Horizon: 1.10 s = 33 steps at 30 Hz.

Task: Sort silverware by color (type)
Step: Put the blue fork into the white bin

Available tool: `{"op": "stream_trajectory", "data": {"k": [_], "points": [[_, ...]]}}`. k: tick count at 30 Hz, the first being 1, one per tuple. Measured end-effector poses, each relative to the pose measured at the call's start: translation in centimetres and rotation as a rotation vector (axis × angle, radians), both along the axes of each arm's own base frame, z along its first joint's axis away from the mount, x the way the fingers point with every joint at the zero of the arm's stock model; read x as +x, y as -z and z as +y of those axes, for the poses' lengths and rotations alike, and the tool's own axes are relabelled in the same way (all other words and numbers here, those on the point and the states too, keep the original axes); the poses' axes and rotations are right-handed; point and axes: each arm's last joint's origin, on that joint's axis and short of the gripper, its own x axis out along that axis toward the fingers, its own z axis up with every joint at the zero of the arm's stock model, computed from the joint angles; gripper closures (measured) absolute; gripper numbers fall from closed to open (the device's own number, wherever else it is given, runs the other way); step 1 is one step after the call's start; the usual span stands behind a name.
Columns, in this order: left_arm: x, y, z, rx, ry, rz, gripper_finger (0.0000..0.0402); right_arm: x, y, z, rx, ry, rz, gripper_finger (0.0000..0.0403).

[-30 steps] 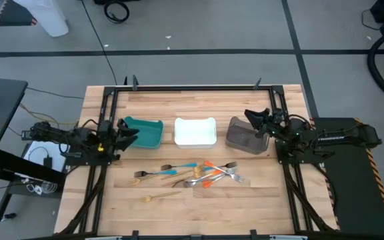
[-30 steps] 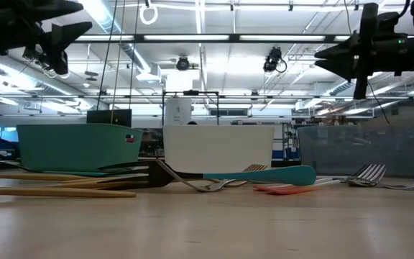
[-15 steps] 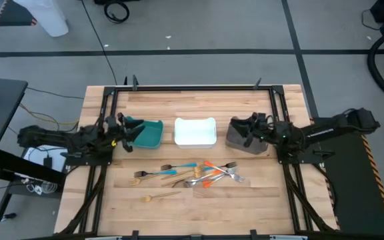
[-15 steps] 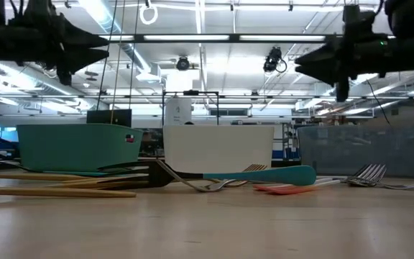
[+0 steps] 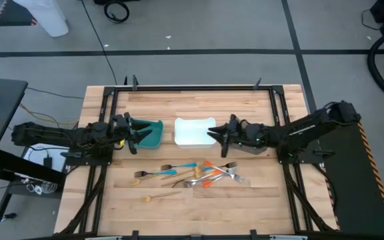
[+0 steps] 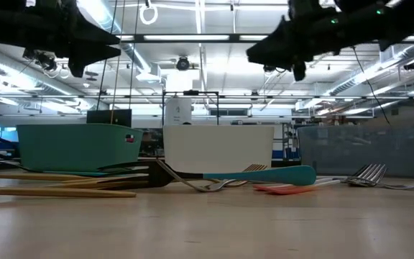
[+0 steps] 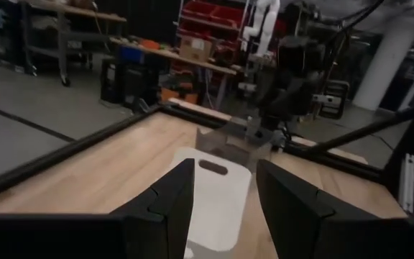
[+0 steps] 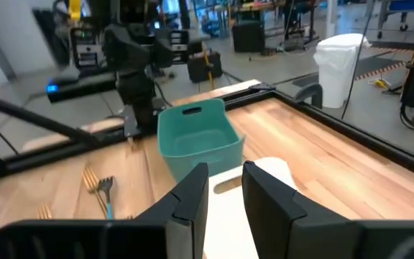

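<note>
1. Three bins stand in a row across the middle of the wooden counter (image 5: pixel 192 107): a teal bin (image 5: pixel 147 133) on the left, a white bin (image 5: pixel 193 131) in the centre and a grey-brown bin (image 5: pixel 252 141) on the right, mostly covered from above by the right arm.
2. The silverware (image 5: pixel 192 175) lies loose on the counter in front of the bins, with nothing holding it: gold pieces towards the left, a blue-handled fork (image 5: pixel 179 166) in the middle, and orange-handled and plain silver pieces tangled just right of it.
3. One gold fork (image 5: pixel 155 197) lies apart, nearer the front edge.
4. The left claw (image 5: pixel 131 133) hangs above the teal bin's left end, its fingers a moderate gap apart and empty.
5. The right claw (image 5: pixel 213 133) reaches over the right edge of the white bin, fingers narrowly parted, holding nothing.
6. From counter level both arms are well above the bins, so nothing stands between them and the silverware below.
</note>
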Motion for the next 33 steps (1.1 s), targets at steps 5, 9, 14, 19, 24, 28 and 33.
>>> {"op": "stream_trajectory", "data": {"k": [5, 9, 14, 19, 24, 28, 33], "points": [[0.5, 0.6, 0.0, -0.017, -0.001, 0.042, 0.0242, 2.5, -0.3, 0.9, -0.028, -0.026, 0.09, 0.0309], [0.9, 0.9, 0.0, -0.026, -0.002, 0.067, 0.0242, 4.3, -0.3, 1.6, -0.051, -0.046, 0.147, 0.0309], [1.0, 1.1, 0.0, -0.036, -0.004, 0.081, 0.0242, 6.1, 0.0, 2.2, -0.08, -0.113, 0.203, 0.0309], [1.2, 0.6, 0.0, -0.051, -0.006, 0.117, 0.0242, 7.5, -0.4, 2.9, -0.079, -0.141, 0.27, 0.0309], [1.6, -0.6, -0.2, -0.065, -0.003, 0.225, 0.0242, 7.8, -0.4, 3.9, -0.048, -0.157, 0.297, 0.0309], [2.3, -0.8, -0.9, -0.06, 0.029, 0.295, 0.0242, 7.9, -0.3, 4.5, -0.027, -0.163, 0.335, 0.0309], [3.5, -0.8, -1.6, -0.038, 0.063, 0.371, 0.0242, 8.0, -0.2, 4.9, -0.005, -0.14, 0.387, 0.0309]]}}
